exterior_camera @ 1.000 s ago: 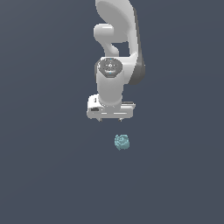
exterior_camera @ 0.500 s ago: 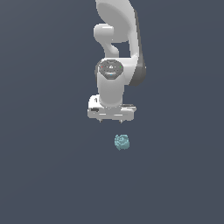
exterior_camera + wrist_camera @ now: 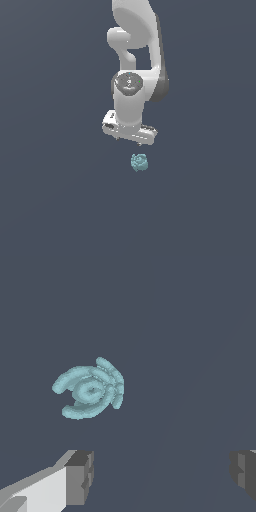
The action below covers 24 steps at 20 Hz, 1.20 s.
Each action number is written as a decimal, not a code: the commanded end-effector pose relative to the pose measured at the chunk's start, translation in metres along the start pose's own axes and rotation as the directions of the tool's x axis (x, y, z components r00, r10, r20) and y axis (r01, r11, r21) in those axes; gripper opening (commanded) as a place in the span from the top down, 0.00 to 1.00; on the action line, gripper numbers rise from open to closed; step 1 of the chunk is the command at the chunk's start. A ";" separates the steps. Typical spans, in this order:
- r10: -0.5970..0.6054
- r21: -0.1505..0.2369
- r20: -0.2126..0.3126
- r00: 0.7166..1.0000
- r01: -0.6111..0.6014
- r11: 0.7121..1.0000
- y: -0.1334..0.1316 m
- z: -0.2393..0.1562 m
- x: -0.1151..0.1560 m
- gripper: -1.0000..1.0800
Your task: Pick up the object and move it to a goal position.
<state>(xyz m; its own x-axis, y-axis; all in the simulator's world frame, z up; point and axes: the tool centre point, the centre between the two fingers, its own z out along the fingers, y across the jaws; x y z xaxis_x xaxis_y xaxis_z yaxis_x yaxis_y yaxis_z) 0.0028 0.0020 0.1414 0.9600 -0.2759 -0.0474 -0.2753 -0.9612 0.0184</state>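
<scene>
- The end effector point(image 3: 131, 140) hung above the object point(image 3: 139, 162), fingers point(image 3: 80, 476) spread wide, gripping nothing.
- The object sat untouched on the tabletop point(image 3: 55, 200); grasp and transfer apparently remained.

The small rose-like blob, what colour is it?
Pale teal-blue, clearest in the wrist view.

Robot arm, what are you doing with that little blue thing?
The white robot arm holds its gripper above a small teal-blue bumpy blob lying on the dark ground. The wrist view shows the fingers spread wide apart, and the blob is not between them. Nothing is grabbed yet; the blob isn't picked up.
</scene>
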 end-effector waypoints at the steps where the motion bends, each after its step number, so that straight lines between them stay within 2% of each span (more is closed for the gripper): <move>1: 0.067 0.002 -0.001 0.998 -0.067 0.998 -0.003 0.002 0.002 0.04; 6: 0.198 0.007 -0.003 0.980 -0.198 0.980 -0.010 0.006 0.007 0.04; 12: 0.349 0.012 -0.005 0.937 -0.349 0.937 -0.017 0.011 0.012 0.04; 18: 0.492 0.018 -0.006 0.871 -0.492 0.870 -0.025 0.016 0.017 0.04; 24: 0.622 0.025 -0.007 0.783 -0.622 0.783 -0.033 0.021 0.022 0.04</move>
<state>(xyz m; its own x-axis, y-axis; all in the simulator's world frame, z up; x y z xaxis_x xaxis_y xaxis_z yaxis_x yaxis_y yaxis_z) 0.0302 0.0259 0.1198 0.6135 -0.7894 -0.0209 -0.7892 -0.6139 0.0199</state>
